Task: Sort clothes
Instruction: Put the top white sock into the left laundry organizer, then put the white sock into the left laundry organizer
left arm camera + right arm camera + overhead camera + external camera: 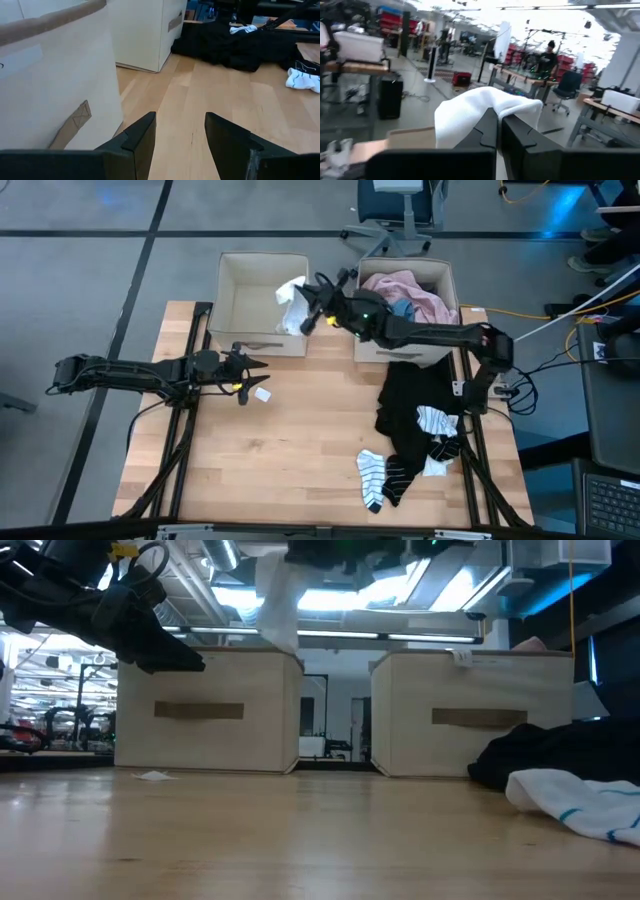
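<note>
- We log the right gripper [305,318] pinching a white sock [291,302] that hangs lengthwise over the left bin's [240,272] right rim.
- Left gripper [252,368] part open, empty, above the desk's [300,440] open middle.
- Black clothes [410,405] along the right edge.

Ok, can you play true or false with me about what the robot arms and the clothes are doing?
1. The right gripper holds a white cloth over the left bin. True.
2. The left gripper is squeezing a sock. False: it is open and empty, above the table in front of the left bin.
3. A pink garment lies in the right bin. True.
4. The black clothes are already in a bin. False: they lie on the table by the striped socks.
</note>
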